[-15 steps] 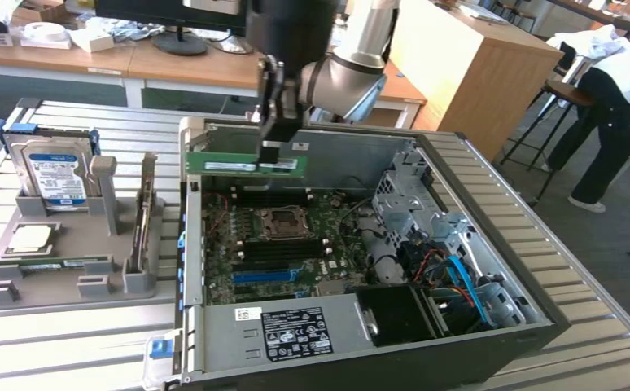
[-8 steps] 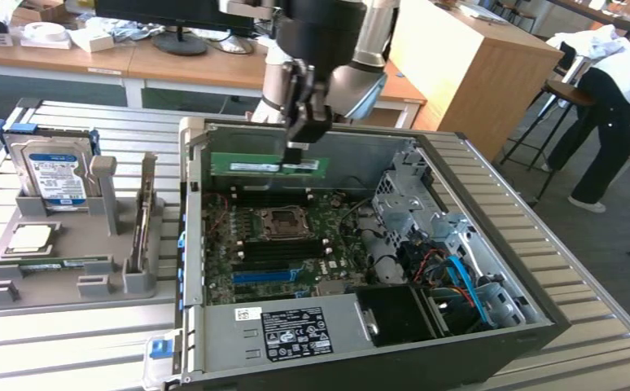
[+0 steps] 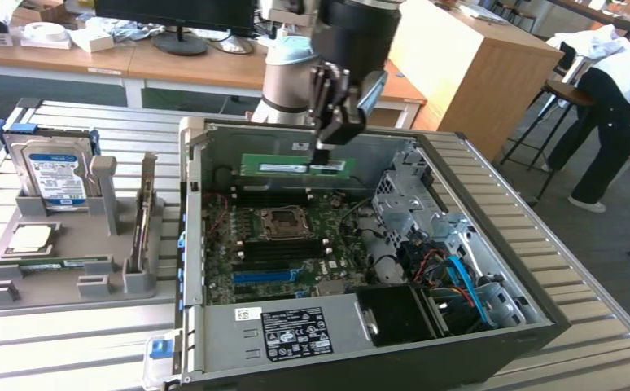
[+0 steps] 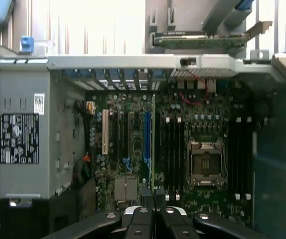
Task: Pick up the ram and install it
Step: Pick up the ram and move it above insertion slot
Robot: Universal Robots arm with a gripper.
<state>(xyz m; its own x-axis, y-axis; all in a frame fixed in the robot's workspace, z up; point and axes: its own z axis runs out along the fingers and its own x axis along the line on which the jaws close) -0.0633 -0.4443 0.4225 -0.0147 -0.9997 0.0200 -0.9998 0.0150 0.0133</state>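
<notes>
My gripper [image 3: 324, 161] is shut on the ram [image 3: 277, 165], a thin green circuit-board stick held level a little right of its middle in the exterior view. It hangs above the far part of the open computer case [image 3: 489, 244], over the motherboard [image 3: 293, 244]. In the wrist view the ram [image 4: 153, 144] appears edge-on as a thin green line running out from between my fingertips [image 4: 143, 219]. It lies between the blue slot strip [image 4: 147, 134] and the dark memory slots [image 4: 172, 154] beside the CPU socket [image 4: 206, 162].
A silver hard drive [image 3: 57, 175] with a white-blue label stands in a grey fixture [image 3: 65, 269] on the exterior view's left. The power supply [image 3: 293, 330] fills the case's near side, and cables [image 3: 457, 277] crowd its right. A person [image 3: 619, 98] bends over at the far right.
</notes>
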